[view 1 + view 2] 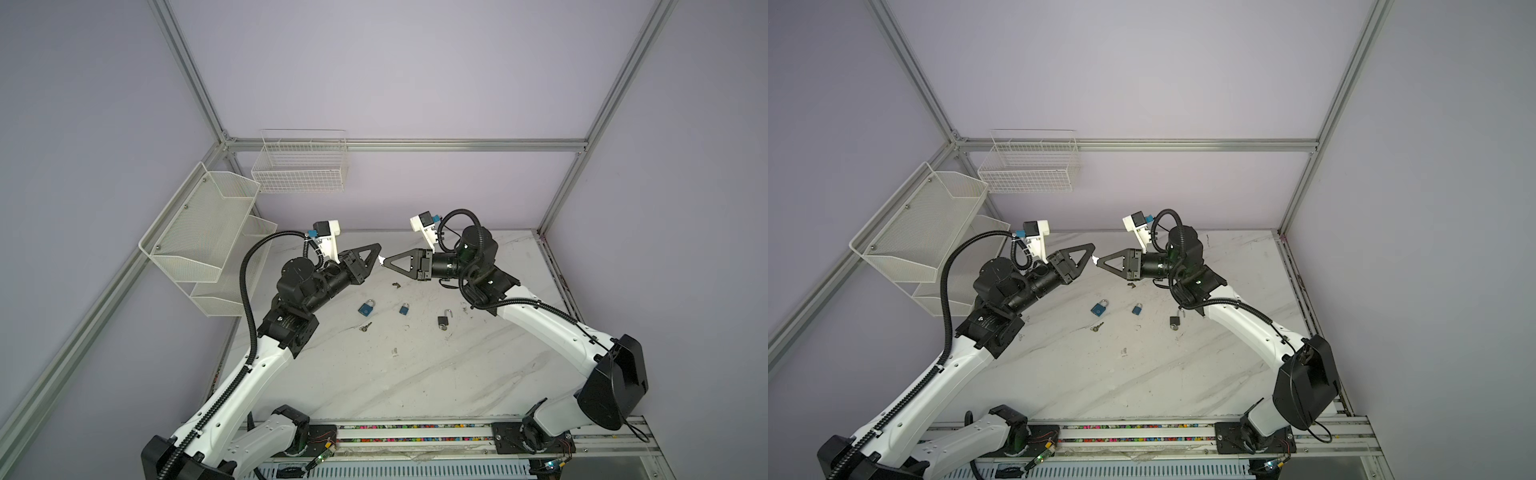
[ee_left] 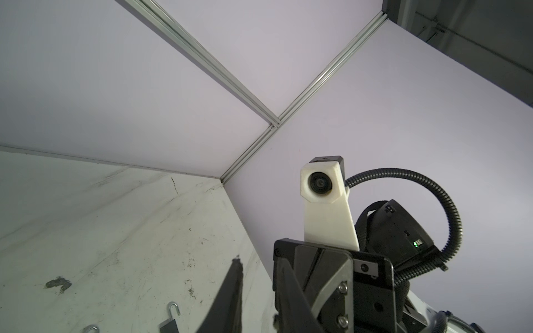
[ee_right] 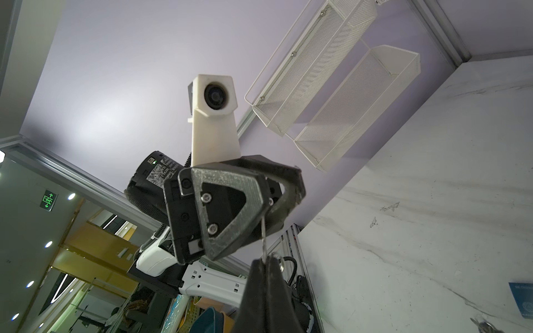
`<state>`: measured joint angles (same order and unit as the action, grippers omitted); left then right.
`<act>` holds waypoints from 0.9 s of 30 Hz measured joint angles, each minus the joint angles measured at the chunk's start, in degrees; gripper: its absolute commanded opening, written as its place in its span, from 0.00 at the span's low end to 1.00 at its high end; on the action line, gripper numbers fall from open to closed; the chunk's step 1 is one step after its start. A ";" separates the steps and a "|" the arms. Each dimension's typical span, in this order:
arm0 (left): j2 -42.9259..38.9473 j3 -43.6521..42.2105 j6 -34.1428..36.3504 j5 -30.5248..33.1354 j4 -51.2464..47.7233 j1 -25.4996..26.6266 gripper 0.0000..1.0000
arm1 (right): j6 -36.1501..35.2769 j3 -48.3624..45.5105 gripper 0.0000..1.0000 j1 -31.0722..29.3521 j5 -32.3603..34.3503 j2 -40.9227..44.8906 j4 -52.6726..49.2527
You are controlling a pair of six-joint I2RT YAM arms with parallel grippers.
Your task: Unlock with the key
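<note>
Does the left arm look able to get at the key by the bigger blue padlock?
Probably, but not at once. The key lies uncovered by the bigger blue padlock, not far from the left gripper. That gripper hangs raised, meeting the right gripper, which pinches a thin metal piece.

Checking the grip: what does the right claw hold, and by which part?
A thin metal piece, likely the key, pinched at one end by the right claw.

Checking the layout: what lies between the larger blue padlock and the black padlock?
The smaller blue padlock, touching neither; both top views show it.
</note>
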<state>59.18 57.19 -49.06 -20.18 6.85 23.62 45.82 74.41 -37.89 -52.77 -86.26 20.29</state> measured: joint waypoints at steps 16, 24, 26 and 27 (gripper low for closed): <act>0.17 0.00 -0.85 -1.70 1.11 0.00 0.07 | -0.79 0.72 0.00 0.00 0.48 -0.42 -0.15; 0.17 0.02 -0.87 -2.03 1.14 0.00 0.00 | -1.97 0.74 0.00 0.00 0.92 -0.44 -0.87; 0.17 0.02 -0.81 -2.01 0.98 0.00 0.00 | -2.40 0.74 0.00 0.00 0.92 -0.44 -1.11; 0.17 0.02 -0.70 -2.01 0.92 0.00 0.00 | -2.60 0.74 0.00 0.00 0.92 -0.44 -1.27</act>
<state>59.35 57.21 -49.76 -22.20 7.77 23.62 43.22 75.16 -37.89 -51.86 -86.70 19.03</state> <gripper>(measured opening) 0.047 0.046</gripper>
